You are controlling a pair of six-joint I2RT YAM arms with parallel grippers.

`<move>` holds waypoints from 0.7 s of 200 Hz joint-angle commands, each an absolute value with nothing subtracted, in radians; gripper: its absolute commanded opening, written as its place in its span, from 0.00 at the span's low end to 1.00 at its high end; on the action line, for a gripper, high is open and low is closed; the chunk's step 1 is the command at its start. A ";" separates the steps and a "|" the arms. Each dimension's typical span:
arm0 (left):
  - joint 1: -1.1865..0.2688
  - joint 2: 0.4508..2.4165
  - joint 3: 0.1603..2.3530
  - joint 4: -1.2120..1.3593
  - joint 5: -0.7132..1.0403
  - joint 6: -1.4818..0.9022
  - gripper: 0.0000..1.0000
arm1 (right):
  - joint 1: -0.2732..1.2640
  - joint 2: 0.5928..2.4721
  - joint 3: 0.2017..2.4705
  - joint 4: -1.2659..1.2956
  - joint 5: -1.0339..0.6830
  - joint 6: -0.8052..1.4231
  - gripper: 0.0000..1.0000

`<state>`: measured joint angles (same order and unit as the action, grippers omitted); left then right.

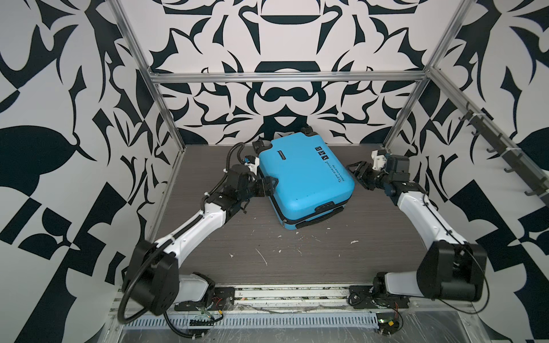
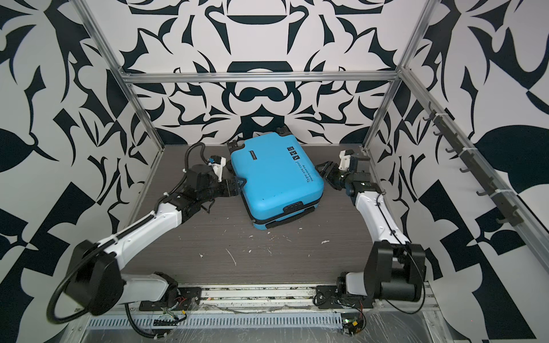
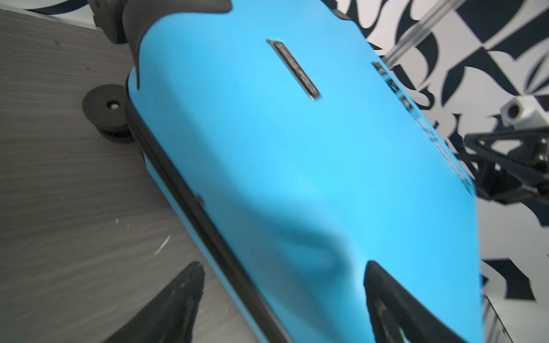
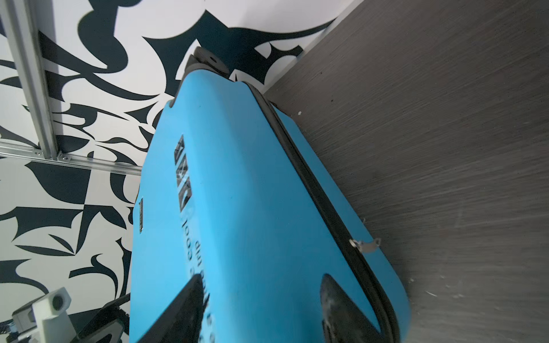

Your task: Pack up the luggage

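Note:
The luggage [image 1: 306, 178] [image 2: 274, 178] is a bright blue hard-shell suitcase. It lies flat with its lid down at the back middle of the table, wheels toward the rear wall and black handle [image 1: 319, 219] toward the front. My left gripper [image 1: 268, 186] [image 2: 237, 185] [image 3: 283, 267] is open at its left edge. One finger lies over the top shell and the other over the table beside the black zipper band. My right gripper [image 1: 356, 174] [image 2: 322, 172] [image 4: 261, 277] is open just off the right side and points at the shell. A metal zipper pull [image 4: 365, 245] hangs on that side.
The dark wood-grain table [image 1: 371, 237] has white scraps [image 1: 261, 255] near its front. Aluminium frame posts [image 1: 169, 118] and patterned walls close in the back and both sides. A rail of black hooks [image 1: 505, 154] runs along the right wall.

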<state>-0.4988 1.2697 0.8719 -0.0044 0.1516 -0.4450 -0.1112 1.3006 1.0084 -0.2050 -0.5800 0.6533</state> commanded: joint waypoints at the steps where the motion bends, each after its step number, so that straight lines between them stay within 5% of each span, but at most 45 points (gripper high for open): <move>1: -0.502 1.155 0.758 -0.071 0.224 -0.372 0.80 | -0.134 1.176 0.955 -0.364 -0.555 0.542 0.64; 53: -0.676 0.975 0.401 0.274 0.199 -0.362 0.72 | -0.135 0.926 0.710 -0.405 -0.549 0.578 0.57; 140: -0.704 1.263 0.273 0.766 0.352 -0.281 0.64 | -0.114 0.818 0.508 -0.367 -0.623 0.608 0.54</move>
<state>-0.7071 1.2110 0.2573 0.5808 0.2817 -0.3252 -0.1261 0.8280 0.5323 -0.3965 -0.5995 0.6006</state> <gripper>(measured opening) 0.664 0.545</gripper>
